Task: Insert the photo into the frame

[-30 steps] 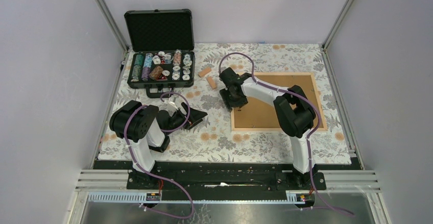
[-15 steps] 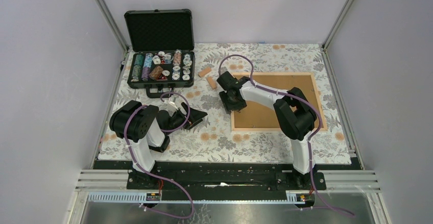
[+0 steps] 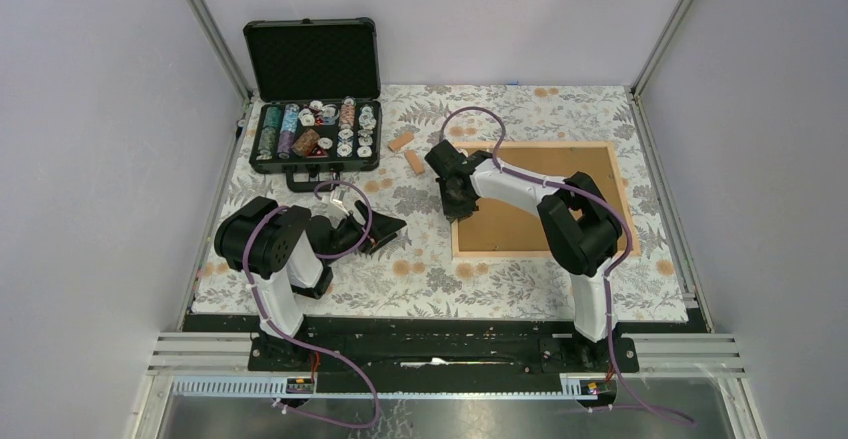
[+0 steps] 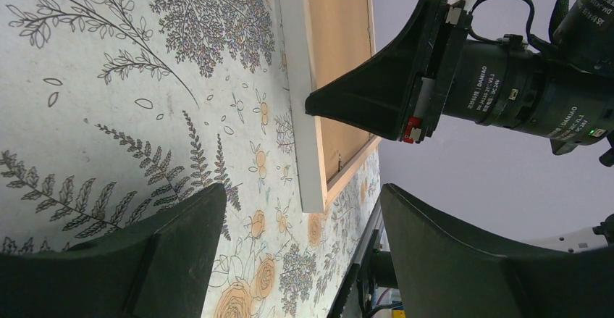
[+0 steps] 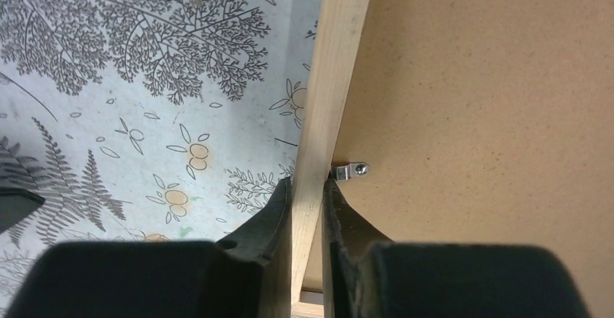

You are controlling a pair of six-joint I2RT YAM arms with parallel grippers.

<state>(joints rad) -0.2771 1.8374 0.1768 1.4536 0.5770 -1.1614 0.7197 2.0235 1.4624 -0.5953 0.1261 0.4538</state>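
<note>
The frame (image 3: 540,252) of pale wooden strips lies back-up on the floral cloth at the right. A plain brown backing board (image 3: 545,194) fills it. My right gripper (image 3: 457,202) is shut on the frame's left strip (image 5: 333,79), one finger outside and one inside, beside a small metal clip (image 5: 351,170) on the board (image 5: 492,101). My left gripper (image 3: 390,234) is open and empty, low over the cloth to the left of the frame (image 4: 300,115). The photo is hidden or out of view.
An open black case (image 3: 315,134) with poker chips stands at the back left. Two small wooden blocks (image 3: 401,142) (image 3: 414,162) lie between the case and the frame. Grey walls close in the cloth (image 3: 420,279) on three sides.
My right wrist has shifted slightly toward the front along the frame's left strip. The frame and the left arm have stayed put.
</note>
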